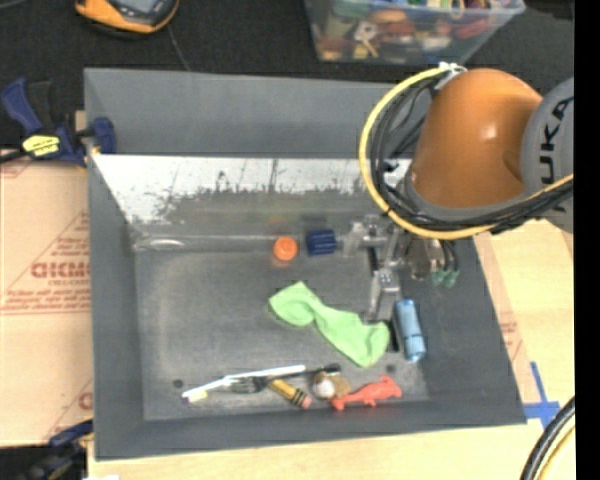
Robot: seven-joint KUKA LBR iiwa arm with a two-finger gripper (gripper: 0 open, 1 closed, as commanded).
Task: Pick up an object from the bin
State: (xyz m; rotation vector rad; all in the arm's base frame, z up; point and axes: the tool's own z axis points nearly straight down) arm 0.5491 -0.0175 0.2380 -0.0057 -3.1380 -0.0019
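orange cover (475, 133): riding highest on the arm and nearest the lens, it is hanging up and to the right of the green cloth, with yellow and black cables looping round it.
gripper (382, 310): it is pointing down from under the cover and hovering at the right end of the green cloth; I cannot tell whether it is open or closed.
green cloth (325, 320): it is lying crumpled in the middle of the bin (180, 298), trailing from upper left to lower right.
blue cylinder (410, 330): it is lying just right of the green cloth's right end, close by the gripper.
orange cap (285, 250) and blue block (320, 241): they are sitting side by side above the green cloth, near the back wall.
red toy (370, 393): it is lying below the green cloth's right end.
white stick (245, 380), pencil (290, 395), small ball (323, 388): they are lying in a row below the green cloth.
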